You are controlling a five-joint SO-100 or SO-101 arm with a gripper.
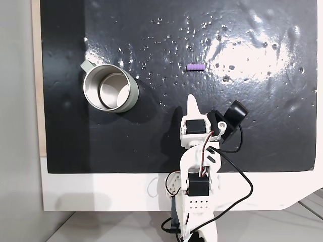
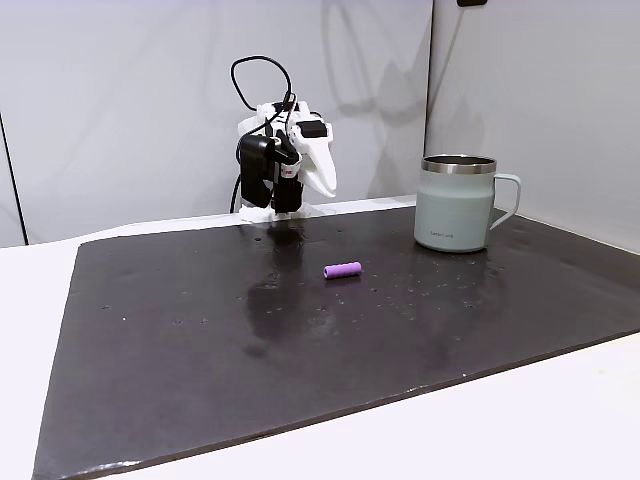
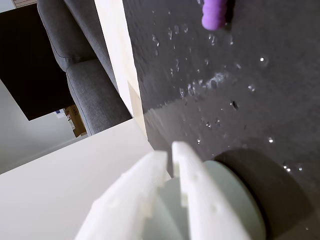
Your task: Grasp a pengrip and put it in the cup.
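Note:
The pengrip [image 1: 195, 67] [image 2: 342, 270] is a small purple ribbed cylinder lying on its side on the black mat, also at the top edge of the wrist view [image 3: 214, 15]. The cup [image 1: 132, 96] [image 2: 455, 210] stands upright with its handle pointing away from the arm; in the wrist view its pale wall [image 3: 227, 187] shows behind the fingers. My gripper [image 1: 191, 99] [image 2: 326, 186] [image 3: 170, 150] is shut on nothing. It is folded back near the arm's base, apart from both, its tip pointing roughly toward the pengrip.
The black mat [image 1: 262, 131] is wrinkled, glossy and speckled with small droplets. It lies on a white table [image 1: 101, 191]. Walls stand close behind the arm in a fixed view [image 2: 120, 100]. A grey upholstered chair [image 3: 80, 75] shows beyond the table edge.

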